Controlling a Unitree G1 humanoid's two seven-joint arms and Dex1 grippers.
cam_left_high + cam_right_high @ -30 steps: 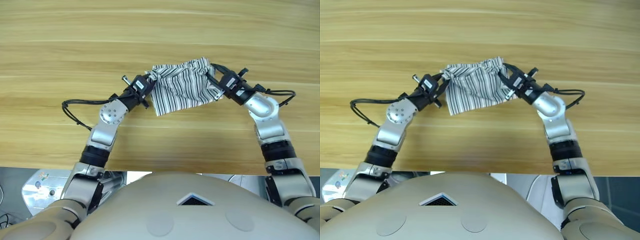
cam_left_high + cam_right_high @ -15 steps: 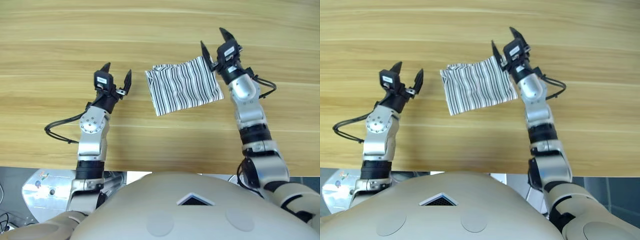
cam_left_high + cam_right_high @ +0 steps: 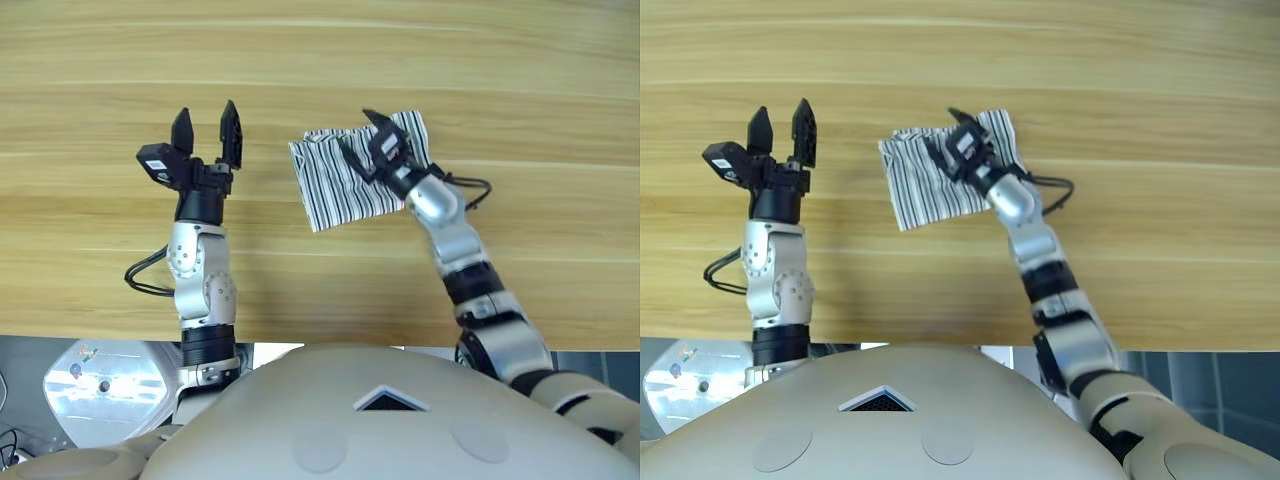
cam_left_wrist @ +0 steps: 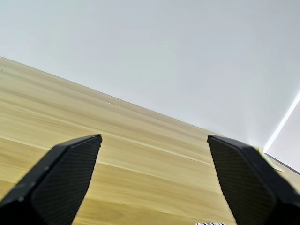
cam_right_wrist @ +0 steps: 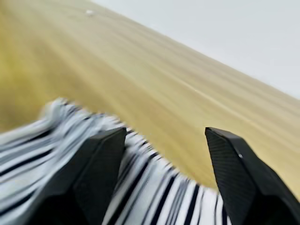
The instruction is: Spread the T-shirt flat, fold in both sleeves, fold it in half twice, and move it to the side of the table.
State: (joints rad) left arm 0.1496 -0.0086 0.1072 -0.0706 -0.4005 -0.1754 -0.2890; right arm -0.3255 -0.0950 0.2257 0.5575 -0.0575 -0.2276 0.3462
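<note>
Pale wood with long grain fills the scene: the tabletop (image 3: 320, 50) runs from side to side, and in the wrist views a plain white wall (image 4: 164, 47) stands behind its far edge. On the left, the left gripper (image 3: 206, 112) is held up above the wood on an upright forearm, pointing away from the robot, its two dark fingers (image 4: 61, 183) spread apart with nothing between them but bare tabletop and wall. A black cable (image 3: 145, 280) loops out beside that arm lower down. Just right of this gripper, with a strip of bare wood between them, lies the T-shirt (image 3: 335, 190), black-and-white striped and folded into a small, roughly four-sided bundle set a little askew near the middle of the tabletop; its near edge is fairly straight, and its far edge is rumpled and bunched at the left corner. Over the far right part of the bundle hangs the right gripper (image 3: 358, 135), angled toward the left, fingers apart and clamped on nothing; the right wrist view shows striped cloth beneath and between the fingers, though whether the tips touch it I cannot tell. Another black cable (image 3: 470, 185) arcs off the right wrist.
</note>
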